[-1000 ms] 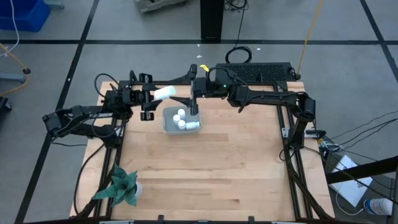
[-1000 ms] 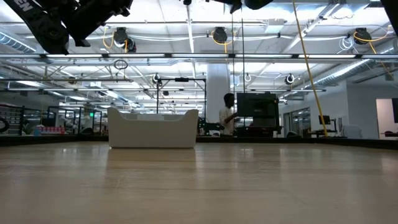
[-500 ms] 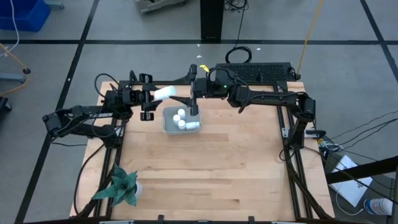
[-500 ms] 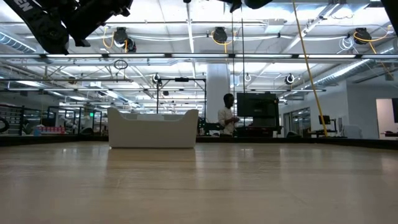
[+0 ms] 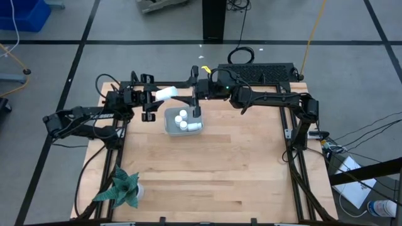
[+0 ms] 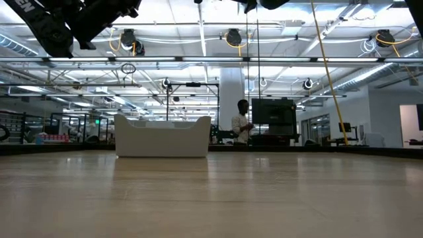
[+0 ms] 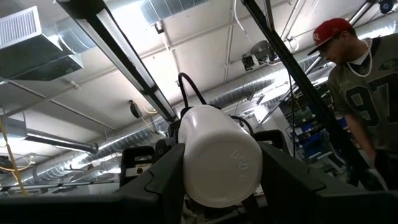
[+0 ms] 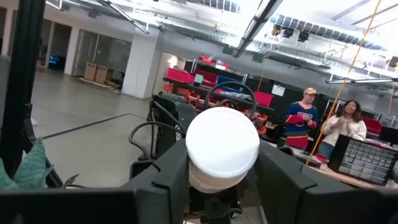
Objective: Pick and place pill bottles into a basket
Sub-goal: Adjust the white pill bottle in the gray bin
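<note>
A white pill bottle (image 5: 165, 94) hangs in the air just beyond the basket's far left corner, held between both grippers. My left gripper (image 5: 156, 95) comes from the left and is shut on the bottle (image 7: 214, 155). My right gripper (image 5: 186, 94) comes from the right and is shut on the bottle's cap (image 8: 222, 146). The pale basket (image 5: 168, 125) stands on its base on the wooden table, far of centre. Four pill bottles (image 5: 184, 119) are inside it. The low view shows the basket (image 6: 162, 135) from the side. My left gripper pinches the bottle's body (image 7: 186, 158) between its two fingers, at the base end. The fingers slant upward from the table's left and lie along the bottle. The bottle is clear of the table. My right gripper has the cap end (image 8: 198, 155) between its two fingers (image 8: 283, 180). They come level from the table's right.
A green star-shaped plant (image 5: 123, 188) stands at the near left corner. A black unit (image 5: 264, 72) sits at the far edge. The wooden top (image 5: 220, 169) near of the basket has free room. People (image 8: 303, 118) stand in the room beyond; one person (image 7: 364, 93) is close by.
My right gripper has shut its fingers on the cap end of the bottle that my left gripper holds. The bottle and the left gripper have stayed where they were.
</note>
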{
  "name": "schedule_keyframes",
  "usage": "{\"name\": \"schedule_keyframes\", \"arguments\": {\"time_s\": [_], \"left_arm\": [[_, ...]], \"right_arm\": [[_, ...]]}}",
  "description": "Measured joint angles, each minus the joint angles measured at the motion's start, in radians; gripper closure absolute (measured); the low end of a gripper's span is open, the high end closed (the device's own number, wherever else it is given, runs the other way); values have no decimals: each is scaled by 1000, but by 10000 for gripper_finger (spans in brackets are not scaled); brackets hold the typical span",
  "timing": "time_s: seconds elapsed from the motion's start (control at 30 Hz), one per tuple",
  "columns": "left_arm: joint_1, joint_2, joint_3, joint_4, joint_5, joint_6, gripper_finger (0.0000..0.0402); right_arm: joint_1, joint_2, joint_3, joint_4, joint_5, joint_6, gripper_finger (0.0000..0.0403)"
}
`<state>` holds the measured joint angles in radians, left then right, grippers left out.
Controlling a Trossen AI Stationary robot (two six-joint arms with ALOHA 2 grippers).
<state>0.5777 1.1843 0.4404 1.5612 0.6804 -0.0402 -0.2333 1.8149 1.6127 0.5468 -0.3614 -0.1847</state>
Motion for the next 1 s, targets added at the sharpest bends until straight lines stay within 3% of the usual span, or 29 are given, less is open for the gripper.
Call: {"name": "schedule_keyframes", "arguments": {"time_s": [0.7, 1.0], "left_arm": [[-1, -1, 1, -9, -21, -97, 224], [19, -1, 1, -28, -82, -180, 90]], "right_arm": [[-5, 0, 0, 2, -56, -40, 267], [-43, -26, -1, -51, -45, -48, 267]]}}
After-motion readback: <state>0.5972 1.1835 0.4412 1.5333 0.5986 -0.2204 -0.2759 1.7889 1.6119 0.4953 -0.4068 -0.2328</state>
